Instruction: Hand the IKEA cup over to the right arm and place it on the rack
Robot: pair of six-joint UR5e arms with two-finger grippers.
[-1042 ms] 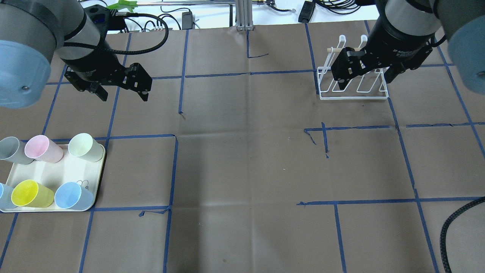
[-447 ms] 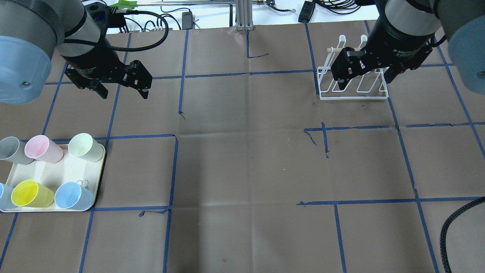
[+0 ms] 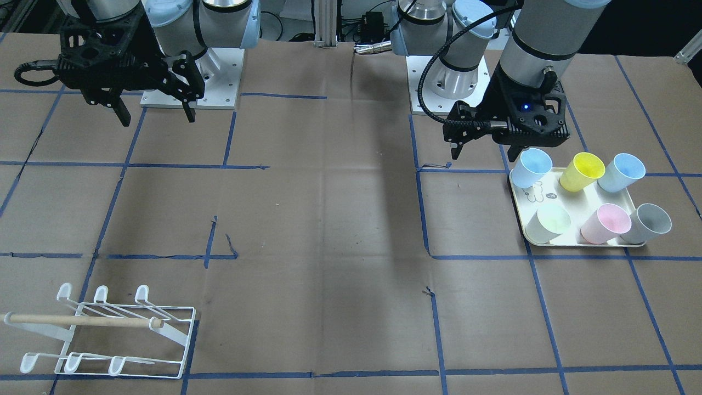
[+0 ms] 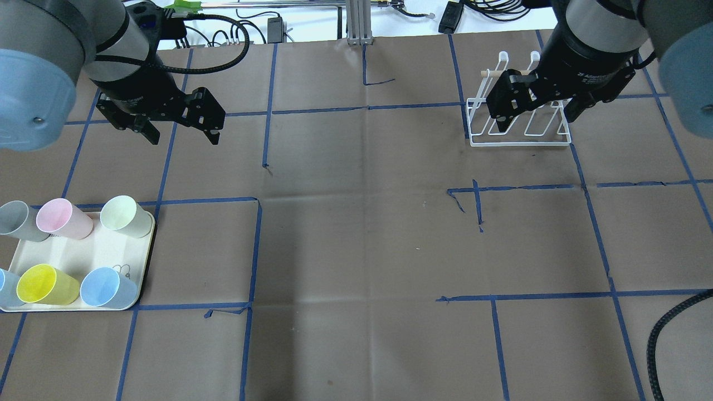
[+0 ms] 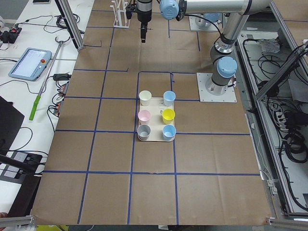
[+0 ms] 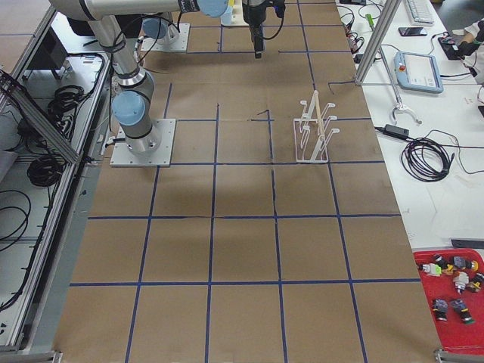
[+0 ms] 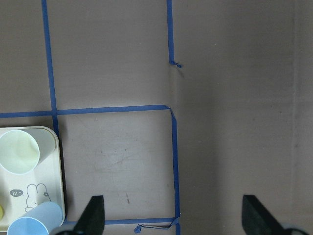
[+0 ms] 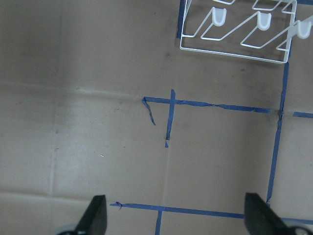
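Several pastel cups stand on a cream tray (image 4: 83, 250) at the table's left: pale green (image 4: 125, 216), pink (image 4: 62, 218), grey (image 4: 19, 221), yellow (image 4: 44, 284) and light blue (image 4: 106, 288). My left gripper (image 4: 182, 138) is open and empty, hovering high and beyond the tray; its wrist view shows the green cup (image 7: 18, 151) at lower left. My right gripper (image 4: 537, 122) is open and empty, hovering in front of the white wire rack (image 4: 521, 143) with its wooden dowel (image 3: 82, 320). The rack (image 8: 230, 50) holds no cup.
Brown paper with blue tape lines (image 4: 256, 245) covers the table. The robot bases (image 3: 192, 77) sit at the near edge. A black cable (image 4: 657, 334) lies at the right front corner. Cables and a pendant (image 5: 29, 62) lie beyond the far edge.
My left gripper is where it was, still open. My right gripper and the cups have not moved.
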